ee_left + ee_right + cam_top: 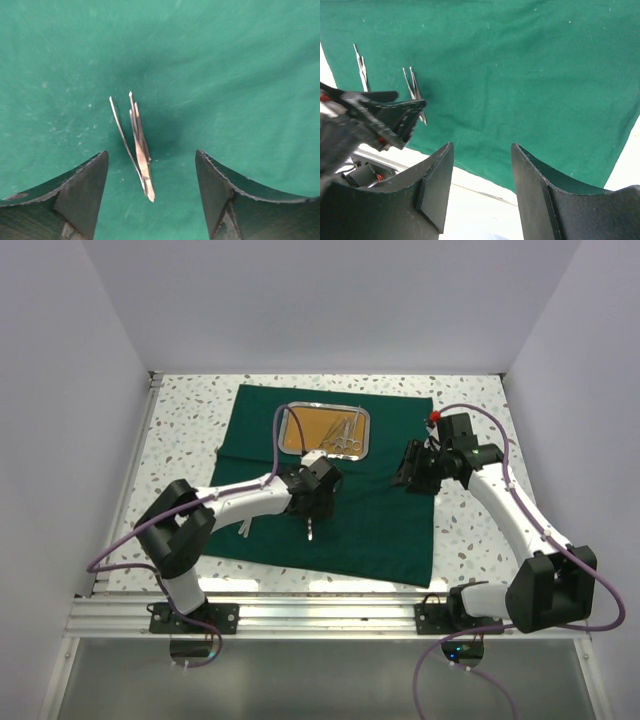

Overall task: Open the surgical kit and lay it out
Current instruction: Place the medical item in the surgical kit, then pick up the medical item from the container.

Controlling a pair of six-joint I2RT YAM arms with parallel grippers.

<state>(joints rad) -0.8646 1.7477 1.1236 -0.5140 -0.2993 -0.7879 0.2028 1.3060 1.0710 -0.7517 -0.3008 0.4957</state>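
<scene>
Speckled table (180, 440) is carrying the dark green cloth (380, 520), which is lying spread flat. Steel tray (330, 405) is sitting near the cloth's far edge, holding silver instruments (343, 435), with a purple cable (276, 440) crossing its left rim. Left gripper (151, 152) is hanging over mid-cloth with jaws spread; tweezers (140, 150) are lying between them, seemingly untouched. Right gripper (482, 145) is hovering near the cloth's right edge, jaws apart and empty.

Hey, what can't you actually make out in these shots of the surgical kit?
Top view: the instruments in the tray are too small to tell apart.
Right wrist view: the blurred left claw covers the lower part of one pair of tweezers.
Left wrist view: the tray is outside the frame.
</scene>
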